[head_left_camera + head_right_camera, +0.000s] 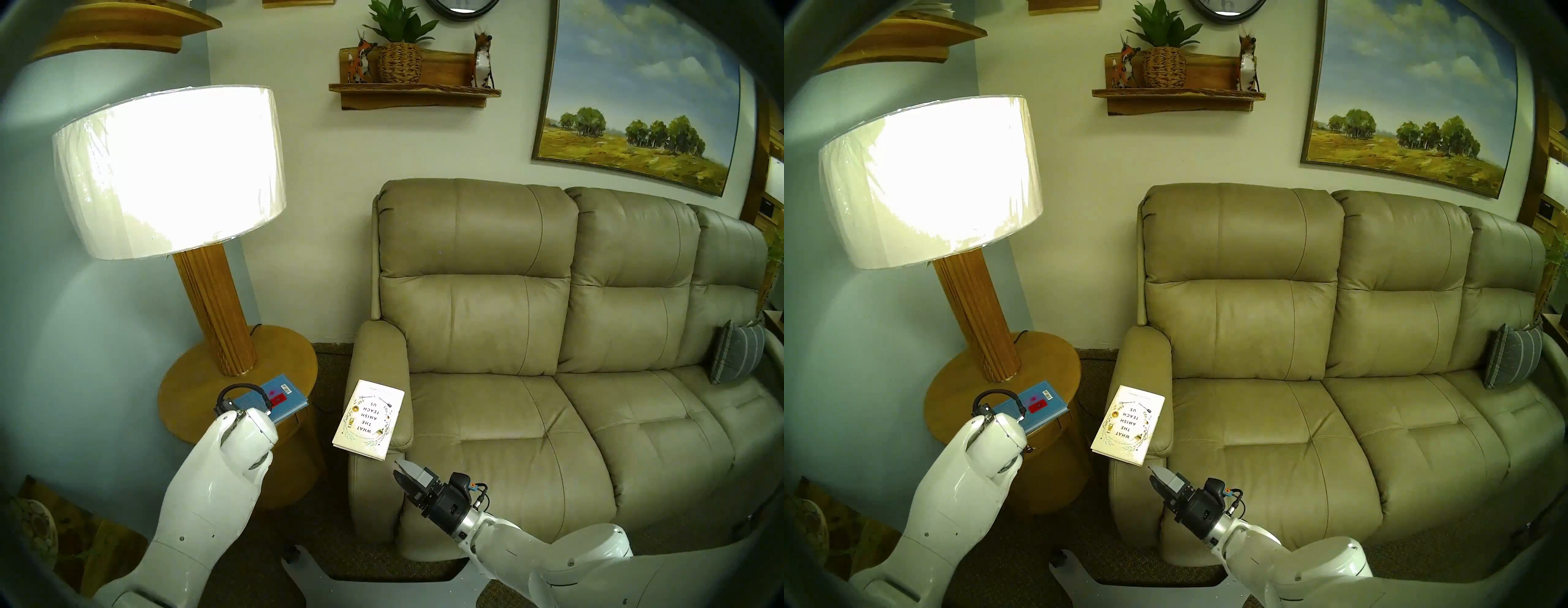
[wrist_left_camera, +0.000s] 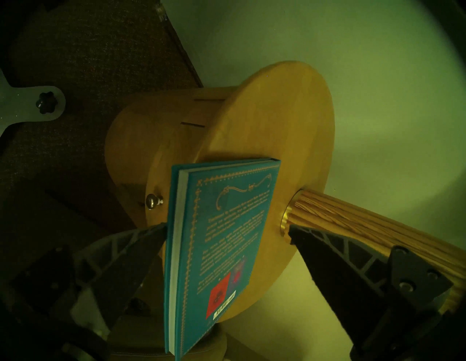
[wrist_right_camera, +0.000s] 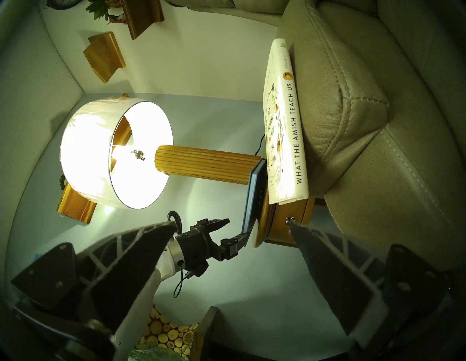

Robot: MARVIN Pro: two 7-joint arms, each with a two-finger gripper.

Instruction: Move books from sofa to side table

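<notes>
side table (image 1: pixel 191 382): blue book (image 1: pixel 282 397) flat, long axis crosswise to lamp (image 1: pixel 169 170) | left hand (image 2: pixel 227 237) open | right hand (image 1: pixel 401 469) open

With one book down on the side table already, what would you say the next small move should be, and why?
Probably ease the right hand forward to the cream book. It lies on the sofa armrest, its near edge overhanging just ahead of that open hand. The blue book already lies on the side table, and the left hand is open around it, gripping nothing.
</notes>
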